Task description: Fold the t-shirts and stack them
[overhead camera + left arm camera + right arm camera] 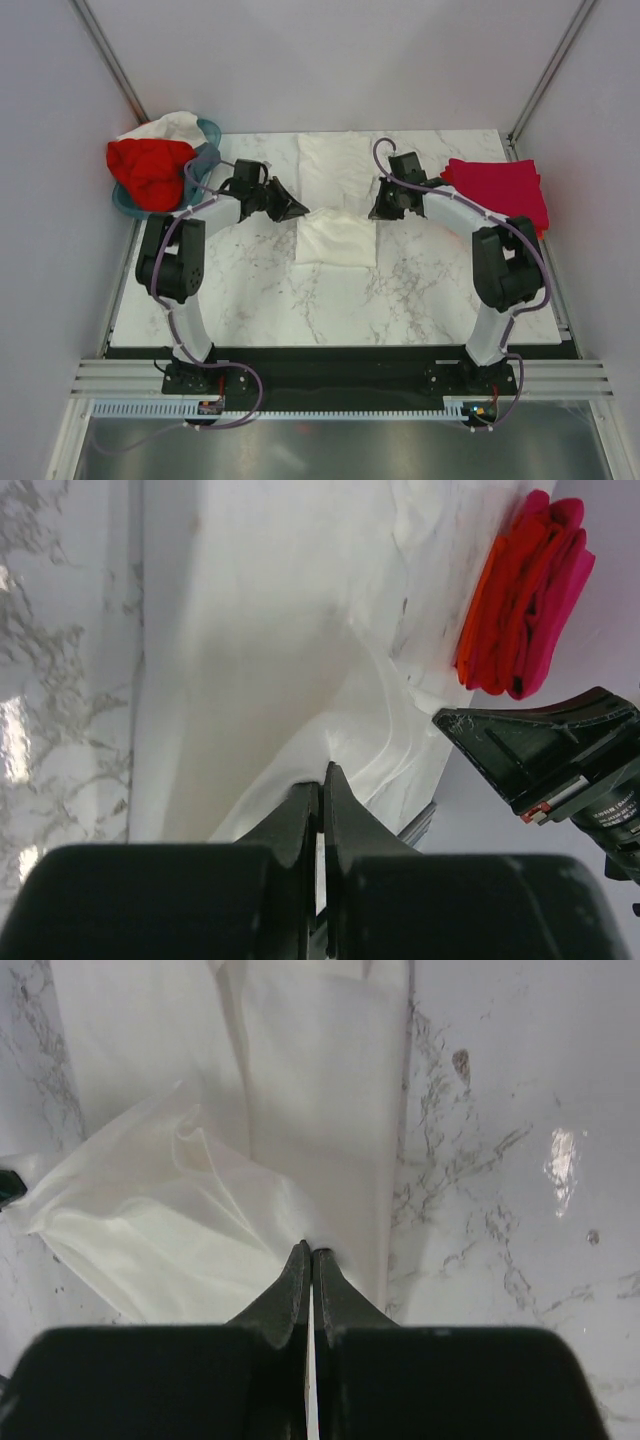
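Since the left gripper (322, 780) and the right gripper (310, 1257) are each closed tight on only a thin pinch of the large white cloth t-shirt (338, 165), which lies as a long strip mid-way across the white marble table (250, 290), an edge could slip free, or uneven pulling could skew the fold. The round teal plastic basket (212, 130), far left, holds a crumpled bright red t-shirt (150, 168) and some white cloth (170, 125).
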Controlling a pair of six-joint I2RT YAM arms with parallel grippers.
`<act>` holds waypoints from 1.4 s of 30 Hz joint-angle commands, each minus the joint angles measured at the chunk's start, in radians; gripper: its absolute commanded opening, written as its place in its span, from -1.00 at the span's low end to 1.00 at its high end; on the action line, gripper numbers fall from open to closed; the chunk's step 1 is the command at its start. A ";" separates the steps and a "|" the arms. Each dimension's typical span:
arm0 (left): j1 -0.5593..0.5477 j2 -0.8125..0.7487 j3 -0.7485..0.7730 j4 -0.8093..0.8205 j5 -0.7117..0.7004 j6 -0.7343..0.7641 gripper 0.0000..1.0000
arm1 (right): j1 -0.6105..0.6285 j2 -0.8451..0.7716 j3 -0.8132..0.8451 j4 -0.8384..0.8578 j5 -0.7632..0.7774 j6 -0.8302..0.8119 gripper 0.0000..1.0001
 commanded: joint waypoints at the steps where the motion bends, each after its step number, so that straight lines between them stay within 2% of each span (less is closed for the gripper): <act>1: 0.013 0.073 0.114 -0.047 0.009 0.056 -0.95 | -0.037 0.095 0.115 0.007 -0.037 0.008 -1.00; 6: 0.017 0.106 0.228 -0.126 -0.034 0.087 -0.95 | -0.055 0.155 0.186 0.005 -0.049 0.018 -1.00; 22: 0.059 0.274 0.406 -0.152 -0.016 0.061 -0.95 | -0.115 0.329 0.411 -0.015 -0.093 0.041 -0.98; 26: 0.069 0.347 0.508 -0.149 -0.005 0.061 -0.89 | -0.118 0.390 0.486 -0.013 -0.098 0.051 -0.95; 27: 0.069 0.356 0.527 -0.148 -0.017 0.081 -0.77 | -0.123 0.404 0.502 -0.010 -0.103 0.048 -0.78; 28: 0.070 0.365 0.547 -0.148 -0.028 0.087 -0.24 | -0.124 0.430 0.534 -0.009 -0.101 0.051 -0.46; 29: 0.072 0.367 0.549 -0.152 -0.042 0.085 -0.03 | -0.123 0.438 0.546 -0.009 -0.101 0.051 -0.09; 30: 0.076 0.365 0.546 -0.152 -0.053 0.093 0.31 | -0.124 0.438 0.548 -0.003 -0.101 0.051 0.31; 32: 0.081 0.342 0.529 -0.160 -0.071 0.108 0.80 | -0.124 0.415 0.522 0.013 -0.089 0.049 0.42; 33: 0.081 0.332 0.521 -0.165 -0.091 0.121 0.89 | -0.124 0.380 0.473 0.037 -0.083 0.049 0.43; 38: 0.084 0.247 0.419 -0.188 -0.125 0.164 0.90 | -0.123 0.243 0.281 0.115 -0.060 0.049 0.40; 42: 0.069 0.099 0.259 -0.185 -0.157 0.211 0.84 | -0.114 0.091 0.050 0.184 -0.069 0.045 0.26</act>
